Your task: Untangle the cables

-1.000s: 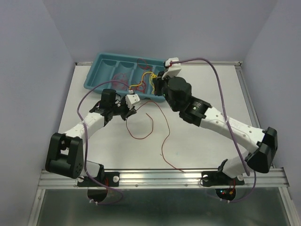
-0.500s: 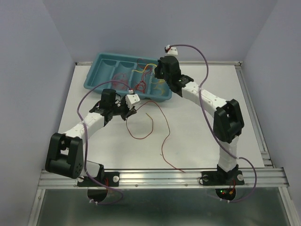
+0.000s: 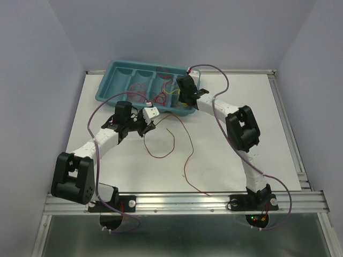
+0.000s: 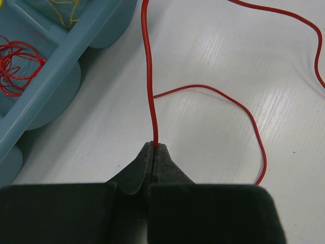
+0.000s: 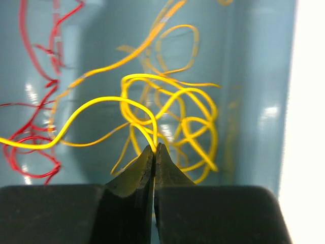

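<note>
A long red cable [image 3: 172, 142] [image 4: 150, 76] loops over the white table in front of the tray. My left gripper [image 3: 152, 125] [image 4: 154, 146] is shut on it partway along, just off the tray's near edge. A curly yellow cable [image 5: 167, 101] [image 3: 170, 92] lies bundled in a right-hand compartment of the teal tray [image 3: 107, 85]. My right gripper [image 3: 181, 97] [image 5: 154, 146] hangs low over that compartment, shut on a strand of the yellow cable. Thin red cables [image 3: 140, 88] [image 5: 35, 101] lie in the neighbouring compartments.
The teal tray [image 4: 56, 71] has several compartments and stands at the back left of the table. Thick purple arm cables [image 3: 220, 72] arc above both arms. A metal rail [image 3: 182, 201] runs along the table's near edge.
My right arm has stretched out and come down into the tray with the yellow cable, which now lies lower in the compartment. The left arm and the red cable have not moved.
</note>
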`<state>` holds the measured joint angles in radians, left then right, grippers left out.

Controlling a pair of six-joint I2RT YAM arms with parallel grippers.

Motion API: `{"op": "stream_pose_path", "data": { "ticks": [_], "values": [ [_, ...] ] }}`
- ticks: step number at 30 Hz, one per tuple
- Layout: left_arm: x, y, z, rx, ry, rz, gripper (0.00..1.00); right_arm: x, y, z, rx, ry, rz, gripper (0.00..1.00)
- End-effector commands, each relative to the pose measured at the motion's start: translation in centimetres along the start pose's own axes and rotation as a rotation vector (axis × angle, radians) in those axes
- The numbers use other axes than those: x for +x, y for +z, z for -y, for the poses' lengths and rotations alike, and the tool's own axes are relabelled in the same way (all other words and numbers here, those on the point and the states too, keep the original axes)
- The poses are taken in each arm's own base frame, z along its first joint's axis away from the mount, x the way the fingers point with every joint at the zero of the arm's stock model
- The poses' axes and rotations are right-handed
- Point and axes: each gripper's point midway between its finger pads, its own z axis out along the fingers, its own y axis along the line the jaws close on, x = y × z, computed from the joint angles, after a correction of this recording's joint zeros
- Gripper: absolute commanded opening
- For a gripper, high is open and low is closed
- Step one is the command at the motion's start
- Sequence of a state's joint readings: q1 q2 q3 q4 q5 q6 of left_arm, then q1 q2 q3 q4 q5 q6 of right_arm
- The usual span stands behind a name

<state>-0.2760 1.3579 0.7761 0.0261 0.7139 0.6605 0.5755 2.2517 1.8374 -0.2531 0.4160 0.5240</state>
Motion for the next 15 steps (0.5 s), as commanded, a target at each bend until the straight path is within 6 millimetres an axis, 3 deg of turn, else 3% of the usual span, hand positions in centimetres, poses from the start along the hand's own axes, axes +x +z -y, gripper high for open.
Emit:
{"op": "stream_pose_path", "data": {
  "ticks": [1, 3, 5, 7, 8, 11, 15],
  "values": [
    [-1.2, -0.4, 0.4, 0.003, 0.032, 0.041, 0.00, -3.1, -0.1, 1.9, 0.128, 0.016, 0.073, 0.00],
    [-1.2, -0.3, 0.3, 0.003, 0.028, 0.039, 0.00, -2.3, 0.5, 2.3, 0.149, -0.028, 0.022, 0.00],
    [-1.1, -0.2, 0.3, 0.003, 0.025, 0.036, 0.00, -1.6, 1.9, 1.3, 0.127, -0.054, -0.017, 0.00],
    [-1.1, -0.2, 0.2, 0.001, 0.023, 0.035, 0.00, 0.6, 2.8, 1.2, 0.117, -0.107, -0.099, 0.00],
    [-1.1, -0.2, 0.2, 0.002, 0.024, 0.034, 0.00, -0.1, 2.7, 0.7, 0.103, -0.099, -0.087, 0.00],
    [-1.0, -0.1, 0.1, -0.002, 0.019, 0.029, 0.00, 2.2, 3.9, 1.6, 0.134, -0.136, -0.141, 0.01],
    [-1.0, -0.2, 0.1, -0.004, 0.018, 0.030, 0.00, 1.9, 3.6, 2.1, 0.161, -0.142, -0.133, 0.05]
  ]
}}
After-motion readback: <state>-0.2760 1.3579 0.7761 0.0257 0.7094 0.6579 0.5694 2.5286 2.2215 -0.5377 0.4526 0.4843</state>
